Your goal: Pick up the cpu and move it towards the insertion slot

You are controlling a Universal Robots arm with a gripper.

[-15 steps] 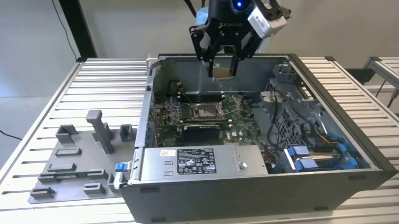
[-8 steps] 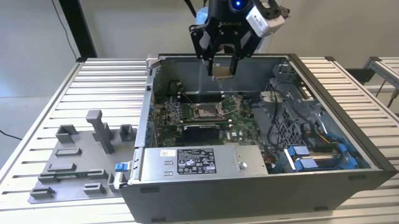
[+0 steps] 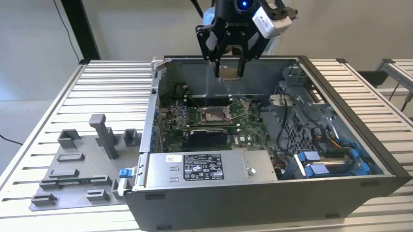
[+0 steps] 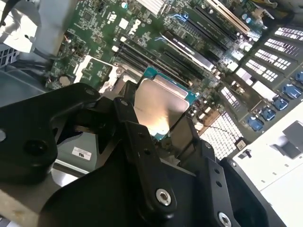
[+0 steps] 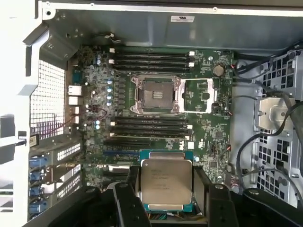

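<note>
The counter [image 3: 58, 96], a ribbed metal top, fills the exterior view from edge to edge; it carries everything else, so the work sits at a fixed height under the arm. On it, taking up the centre and lower right of that frame, lies an open computer case [image 3: 271, 193] with its side panel off and the opening facing up, which is what gives access from above. At the lower left of the frame stands a grey fixture plate [image 3: 77, 179] with upright blocks, just beside the case; it looks like a parking place for parts.

Inside the case the green motherboard [image 5: 208, 127] lies flat across the floor, spanning the middle of the first wrist view; to the frame's right of it run loose cables and grey metal brackets [image 5: 274, 113]. Near the centre of that board sits the insertion slot [image 5: 150, 95], a square socket with a shiny frame and brownish middle; its cover plate [image 5: 199, 96] seems swung aside to the frame's right, leaving the contacts bare to receive a chip.

The end effector [image 3: 230, 72] hangs at the upper centre of the exterior view, over the case's far wall; its black fingers [image 5: 130, 189] are closed in on the cpu [image 5: 166, 182], gripping it by opposite edges so the silver top stays flat and level. The cpu is held in the air at the lower centre of the first wrist view, well apart from the slot.
</note>
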